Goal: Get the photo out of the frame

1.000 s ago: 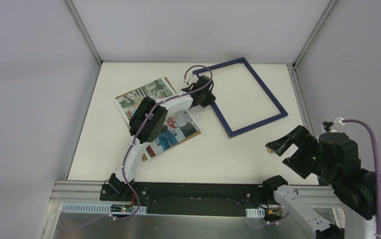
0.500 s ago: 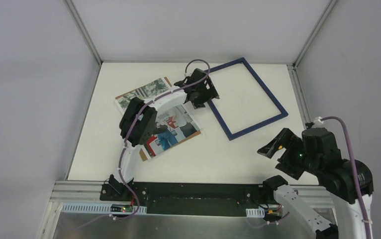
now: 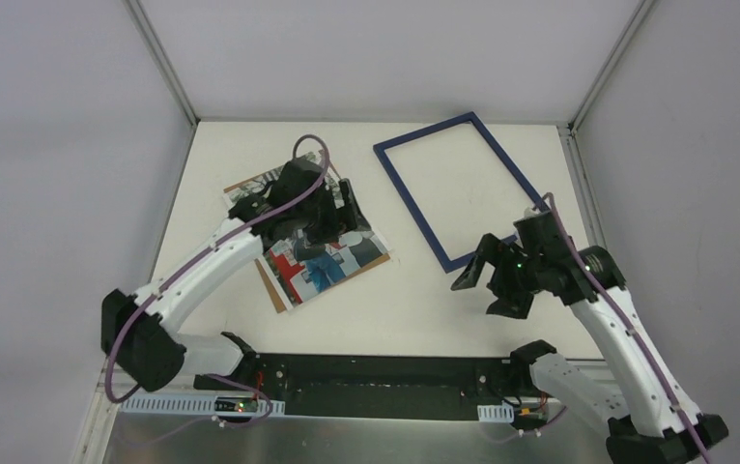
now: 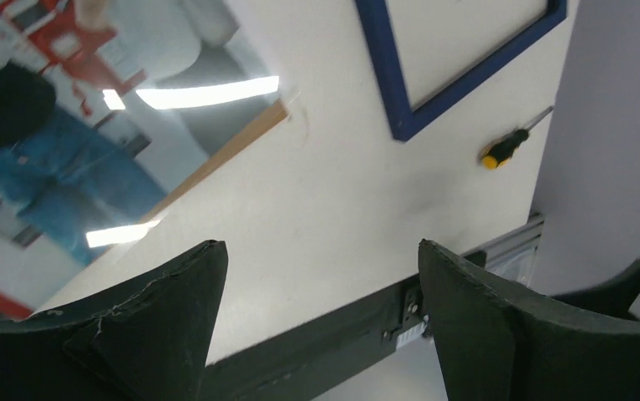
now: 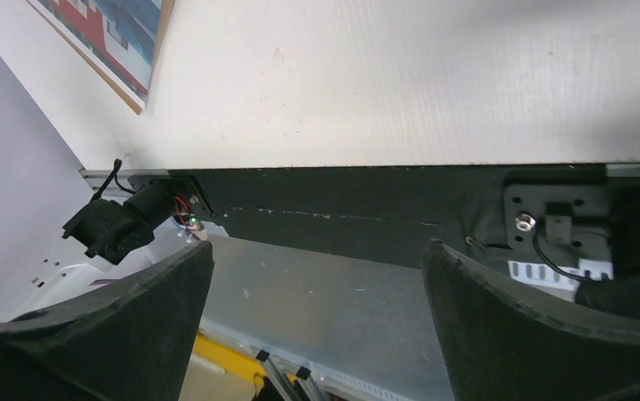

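Note:
The dark blue frame (image 3: 411, 208) lies flat and empty at the back right of the table; its near corner (image 4: 408, 117) shows in the left wrist view. The glossy photo (image 3: 327, 261) (image 4: 66, 125) lies on a brown backing board (image 3: 271, 290) left of the frame and apart from it. My left gripper (image 3: 345, 215) (image 4: 321, 276) hovers open over the photo's right side with nothing between its fingers. Just past the frame's near corner, my right gripper (image 3: 485, 290) (image 5: 317, 276) stands open and empty, facing the table's near edge.
A yellow-and-black screwdriver (image 4: 505, 149) lies on the table right of the frame's near corner. The black base plate (image 3: 376, 382) (image 5: 367, 209) runs along the near edge. Grey walls close in the left, back and right sides.
My left gripper opened, let go of the frame's left rim and drew back left over the photo. The right arm swung down and left toward the frame's near corner.

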